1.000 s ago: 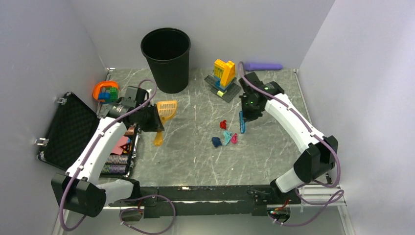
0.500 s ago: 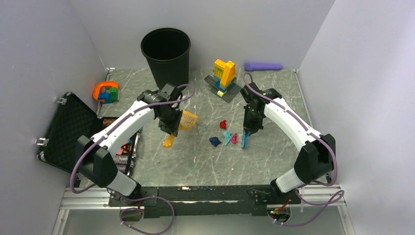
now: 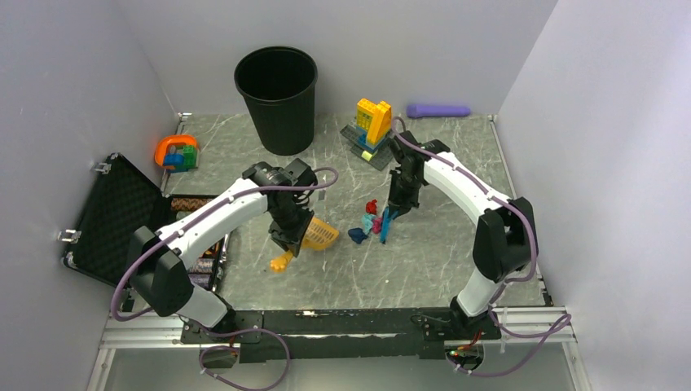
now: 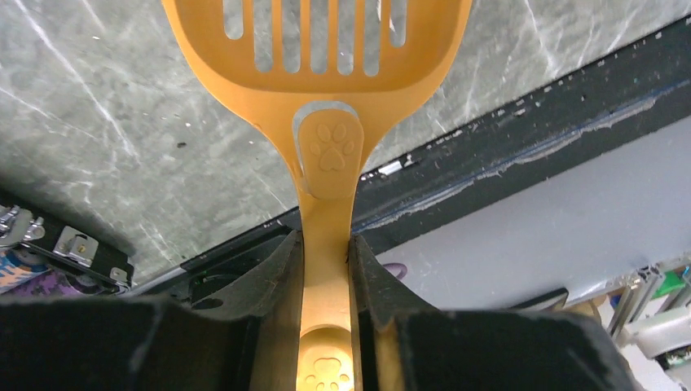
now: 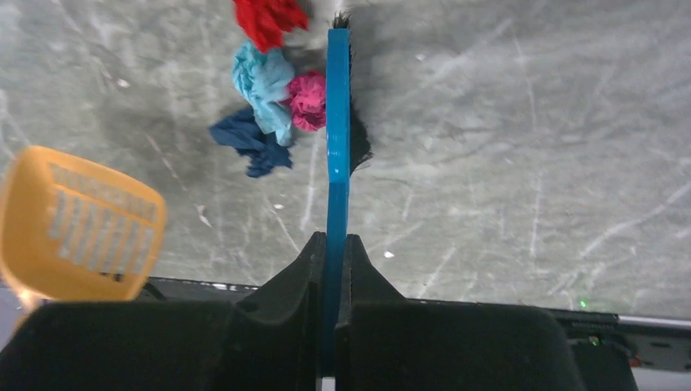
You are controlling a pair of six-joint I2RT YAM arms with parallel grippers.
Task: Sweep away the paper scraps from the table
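A few paper scraps (image 3: 367, 221) lie bunched mid-table: red (image 5: 267, 18), teal (image 5: 261, 81), pink (image 5: 308, 99), dark blue (image 5: 248, 140). My right gripper (image 3: 394, 204) is shut on a blue brush (image 5: 337, 122), whose bristles touch the pink scrap from the right. My left gripper (image 3: 287, 241) is shut on the handle of an orange slotted scoop (image 4: 326, 106); the scoop head (image 3: 321, 235) hovers just left of the scraps, a small gap from the dark blue one. The grey marble table (image 3: 440, 261) bears the scraps.
A black bin (image 3: 276, 98) stands at the back. A yellow-and-orange brick build (image 3: 372, 130) sits behind the right arm, a purple cylinder (image 3: 438, 110) at the back wall. An orange toy (image 3: 176, 152) and an open black case (image 3: 114, 220) with chips are on the left.
My left arm carried the scoop right and toward me, down beside the scraps. My right arm swept the brush left, pushing the scraps into a tighter bunch.
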